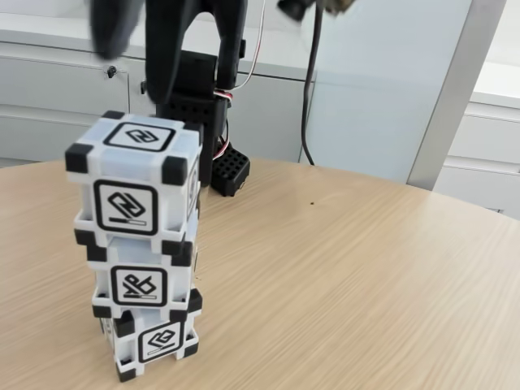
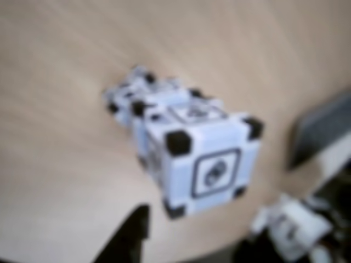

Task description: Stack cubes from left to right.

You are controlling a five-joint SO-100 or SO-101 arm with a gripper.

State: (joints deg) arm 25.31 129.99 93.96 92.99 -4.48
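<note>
Gripper: dark finger tip (image 2: 134, 233) entering wrist view at 6 o'clock; second finger not made out, so open or closed cannot be told. Holds nothing visible; no contact with the stack. Blurred dark arm parts (image 1: 122, 28) at 11 o'clock in fixed view, above and behind the stack.

Cubes: three, stacked in one column on the tabletop (image 1: 349, 268).
- Top cube (image 1: 138, 175): upright, slightly overhanging toward 9 o'clock in fixed view; glyph faces up and forward. In wrist view, nearest the lens, centre-right.
- Middle cube (image 1: 142, 280): squarely under the top one, touching.
- Bottom cube (image 1: 154, 341): on the tabletop, turned a little off the others' line.

Key relation: in wrist view, stack lies toward 1 o'clock from the finger tip, apart from it, long axis running up toward the camera. Single arm; base (image 1: 199, 122) behind the stack at 12 o'clock in fixed view.

Judgement: stacking appears complete, all three cubes in the column. Next move likely a clear retreat upward and back. Risk: brushing the overhanging top cube, toppling the column.

Also present: white cabinets (image 1: 49, 89) behind; black cable (image 1: 309, 97) hanging at 1 o'clock.
</note>
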